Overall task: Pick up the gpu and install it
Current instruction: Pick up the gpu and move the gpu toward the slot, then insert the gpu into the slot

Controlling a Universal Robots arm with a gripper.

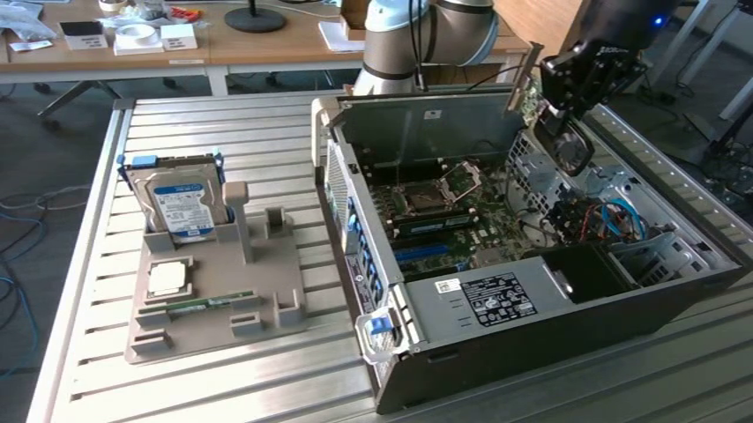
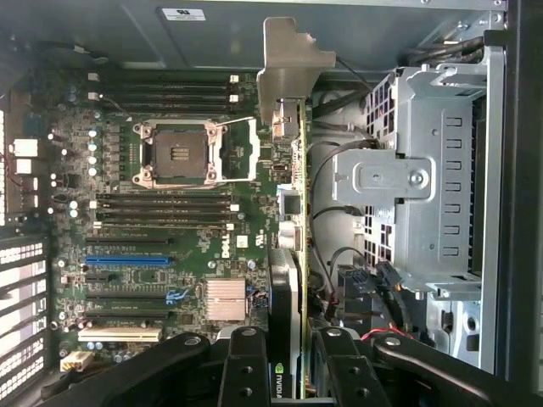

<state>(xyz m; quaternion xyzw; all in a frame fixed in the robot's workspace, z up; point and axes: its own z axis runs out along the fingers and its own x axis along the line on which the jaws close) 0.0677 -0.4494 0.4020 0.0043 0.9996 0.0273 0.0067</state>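
Right, the open tower case [image 1: 530,352] lies on its side on the slatted metal table [image 1: 235,388]. The gripper [image 1: 565,119] hangs over it toward the exterior view's right. The gpu [image 2: 284,288] sits edge-on btwn the jaws, which are part-closed and clamped on its cooler end, w/ the bracket [image 2: 288,68] pointing away from the fingers [image 2: 246,373]. The card is held above the motherboard [image 2: 170,280], not in a slot. Nvidia logo on the card by the fingers; "DELL" on the board. A silver drive cage [image 2: 416,178] and loose cables [image 2: 339,263] crowd one side. On the exterior view's left is a grey fixture tray [image 1: 277,322] w/ an HDD [image 1: 182,207] (blue-white label), a CPU [image 1: 168,278] and a RAM stick [image 1: 212,304].
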